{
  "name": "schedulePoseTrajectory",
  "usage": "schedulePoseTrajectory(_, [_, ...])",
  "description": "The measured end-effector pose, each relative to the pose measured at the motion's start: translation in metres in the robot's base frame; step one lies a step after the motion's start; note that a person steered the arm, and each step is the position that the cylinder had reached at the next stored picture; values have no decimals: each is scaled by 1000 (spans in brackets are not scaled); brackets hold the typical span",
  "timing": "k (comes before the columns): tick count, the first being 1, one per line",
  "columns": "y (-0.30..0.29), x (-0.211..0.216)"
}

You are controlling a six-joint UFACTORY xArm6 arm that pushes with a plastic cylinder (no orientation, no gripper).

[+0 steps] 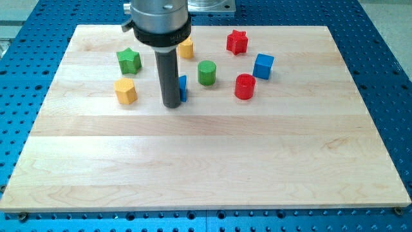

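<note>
- Camera view: one wooden board [212, 161] lying on a blue perforated table [386, 64]; eight small blocks sit in the board's upper half.
- Arm ends in a straight dark rod [170, 74] below a grey-and-black mount [159, 22] at the view's top. No jaws on this rig, so nothing to open or close.
- My tip [172, 105] rests on the board, just to the view's left of a blue block [183, 88] (mostly hidden behind the rod; shape cannot be made out). Tip and block appear to touch, though the rod covers the contact line.
- Yellow hexagonal block [126, 91]: near the tip, to the view's left, apart from it.
- Green star block [129, 61]: above the yellow hexagonal one, toward the view's top left.
- Yellow block [187, 48]: partly behind the mount, shape unclear.
- Green cylinder [206, 73]: to the view's right of the rod, near the hidden blue block but apart from it.
- Red cylinder [244, 86]: further right, with a blue cube [263, 66] just up and right of it.
- Red star block [237, 42]: nearest the board's top edge.
</note>
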State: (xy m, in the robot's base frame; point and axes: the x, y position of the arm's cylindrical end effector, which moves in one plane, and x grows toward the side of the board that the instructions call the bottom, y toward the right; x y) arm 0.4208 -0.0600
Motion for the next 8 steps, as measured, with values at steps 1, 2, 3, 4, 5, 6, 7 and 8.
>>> schedulePoseTrajectory(1, [5, 11])
schedulePoseTrajectory(2, [14, -17])
schedulePoseTrajectory(3, [-7, -66])
schedulePoseTrajectory(4, [-27, -67])
schedulePoseTrajectory(5, [-107, -66])
schedulePoseTrajectory(6, [-140, -66])
schedulePoseTrajectory(7, [-139, -63])
schedulePoseTrajectory(8, [-127, -93])
